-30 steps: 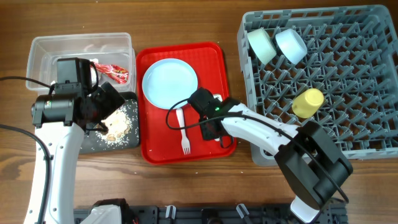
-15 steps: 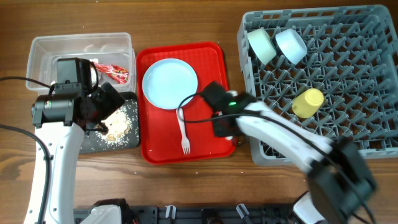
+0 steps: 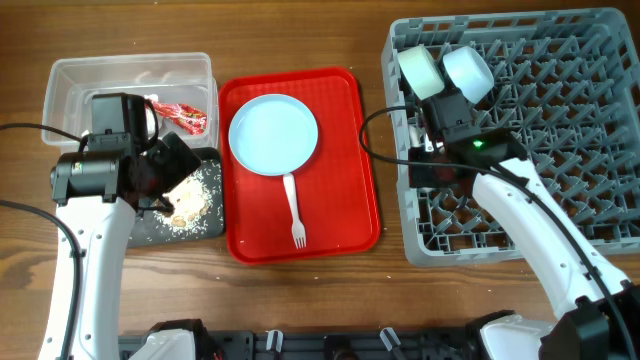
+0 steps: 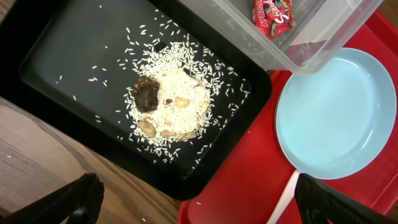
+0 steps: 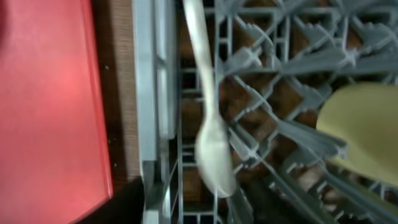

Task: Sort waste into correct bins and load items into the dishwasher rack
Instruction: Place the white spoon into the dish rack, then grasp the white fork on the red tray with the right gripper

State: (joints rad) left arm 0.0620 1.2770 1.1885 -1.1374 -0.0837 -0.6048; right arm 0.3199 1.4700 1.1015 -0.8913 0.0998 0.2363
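My right gripper (image 3: pixel 434 168) hangs over the left edge of the grey dishwasher rack (image 3: pixel 580 120). It is letting go of the white spoon (image 5: pixel 210 140), which is blurred in the right wrist view. The yellow cup (image 5: pixel 364 127) lies in the rack beside it. The mint bowl (image 3: pixel 420 72) and pale blue bowl (image 3: pixel 467 72) sit in the rack's far left corner. The pale blue plate (image 3: pixel 273 133) and white fork (image 3: pixel 294 210) lie on the red tray. My left gripper (image 4: pixel 211 205) is open and empty above the black tray (image 4: pixel 74 43), which holds rice scraps (image 4: pixel 168 109). The red wrapper (image 4: pixel 273 15) lies in the clear tub (image 3: pixel 70 80). The tissue is hidden.
The flat red serving tray (image 3: pixel 350 180) lies between the bins and the rack. The left arm covers part of the tub and the black tray (image 3: pixel 150 225) in the overhead view. Bare wooden table shows along the front.
My right gripper has moved from the red tray's right side to over the rack's left edge, carrying the spoon. The yellow cup is now covered by the arm overhead. The left arm has not moved.
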